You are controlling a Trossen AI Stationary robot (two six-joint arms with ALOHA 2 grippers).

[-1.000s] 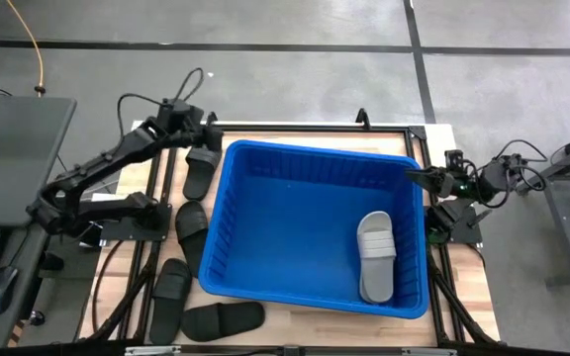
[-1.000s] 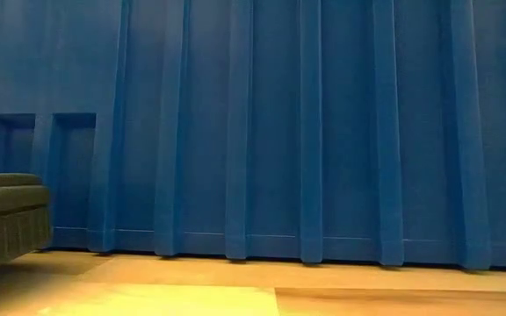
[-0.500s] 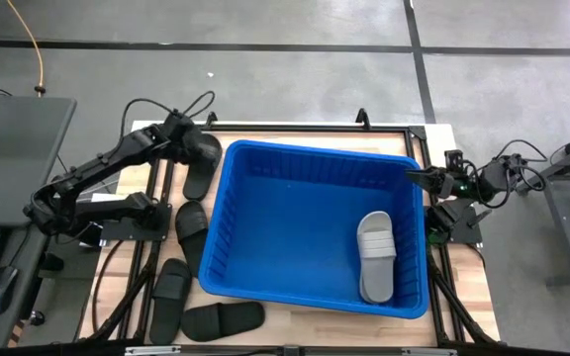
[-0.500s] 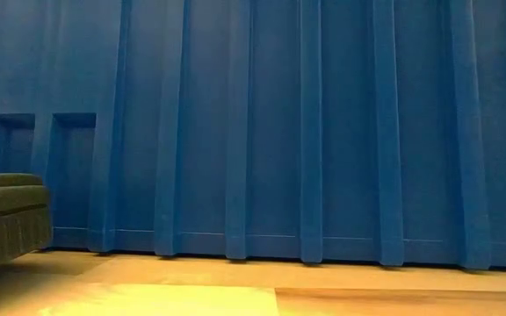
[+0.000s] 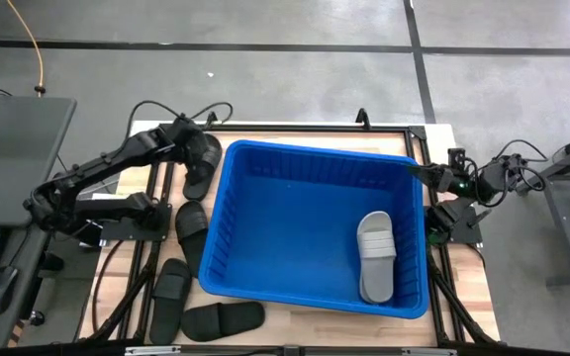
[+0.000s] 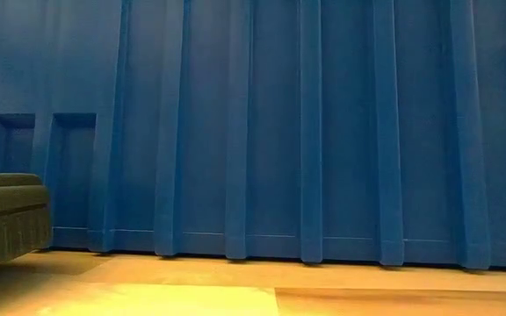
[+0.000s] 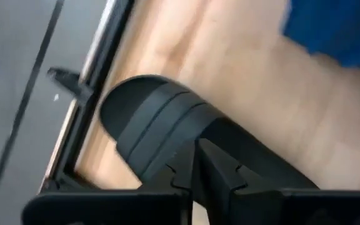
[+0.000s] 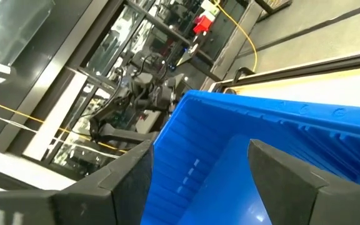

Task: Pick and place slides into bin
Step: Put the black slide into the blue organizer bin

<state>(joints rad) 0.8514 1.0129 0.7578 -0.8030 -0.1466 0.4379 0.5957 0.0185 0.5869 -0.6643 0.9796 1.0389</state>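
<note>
Above a black slide (image 5: 202, 158) at the upper left of the high view, the left gripper (image 5: 192, 144) has its fingers closed on nothing. The left wrist view confirms this: the two dark fingers (image 7: 217, 172) meet in front of the slide, with the wooden table (image 7: 230, 69) beyond. The slide still lies on the table.

The bin (image 5: 315, 163) occupies the centre of the high view. One light grey slide (image 5: 376, 255) lies inside it, at the lower right of the tub floor, near the right wall.

Three further black slides lie on the table left of the bin: one (image 5: 190, 229) just beside the bin's left wall at mid-left, one (image 5: 170, 287) at lower left, and one (image 5: 223, 317) lying crosswise near the bin's lower left corner.

The right gripper (image 5: 419, 176) waits at the bin's upper right corner, jaws wide and holding nothing; its wrist view looks over the blue rim (image 8: 242, 106).

The low view shows only the ribbed blue wall (image 6: 279, 132) and a black slide's edge (image 6: 7, 219) at the left of the frame.
</note>
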